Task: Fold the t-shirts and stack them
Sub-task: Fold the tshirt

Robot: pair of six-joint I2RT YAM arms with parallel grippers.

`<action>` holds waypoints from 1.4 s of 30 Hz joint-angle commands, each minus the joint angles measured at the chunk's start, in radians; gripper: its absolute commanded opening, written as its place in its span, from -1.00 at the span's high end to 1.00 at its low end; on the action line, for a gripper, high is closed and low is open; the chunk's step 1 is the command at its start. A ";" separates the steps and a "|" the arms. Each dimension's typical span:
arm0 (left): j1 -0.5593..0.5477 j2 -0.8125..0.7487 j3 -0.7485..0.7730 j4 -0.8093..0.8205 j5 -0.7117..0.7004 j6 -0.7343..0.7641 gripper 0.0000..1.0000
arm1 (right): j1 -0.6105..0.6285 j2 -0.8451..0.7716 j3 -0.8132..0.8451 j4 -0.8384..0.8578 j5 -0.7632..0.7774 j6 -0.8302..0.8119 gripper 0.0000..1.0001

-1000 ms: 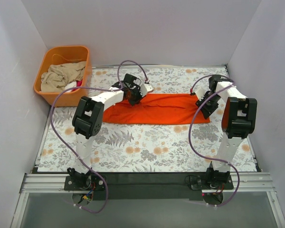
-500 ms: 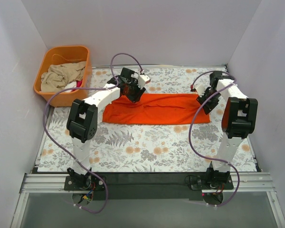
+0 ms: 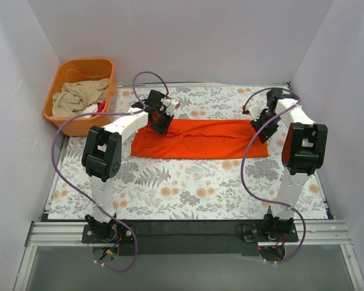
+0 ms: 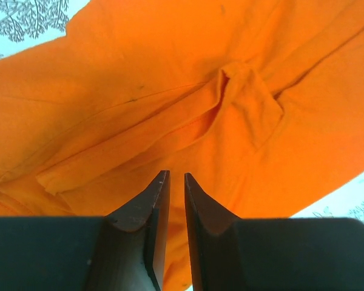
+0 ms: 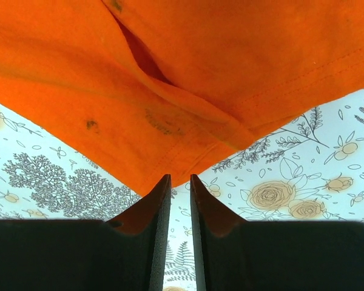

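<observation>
Layout: plain orange-red cloth t-shirt lies in a long folded band across the far half of the floral tablecloth. Left gripper sits over its left end, jaws drawn to a thin slit, nothing pinched. Right gripper is at the right-end corner, likewise nearly closed and empty.

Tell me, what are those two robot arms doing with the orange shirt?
They are folding shirts. The orange-red t-shirt lies on the flowery tablecloth, folded into a long band. The left tool hovers over its left end and the right tool over its right edge, both nearly closed and holding nothing. More clothes wait in the orange tub.
</observation>
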 commanded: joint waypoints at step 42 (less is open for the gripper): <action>0.004 0.013 0.046 -0.065 -0.082 -0.061 0.45 | 0.032 0.003 0.020 -0.026 0.032 0.007 0.60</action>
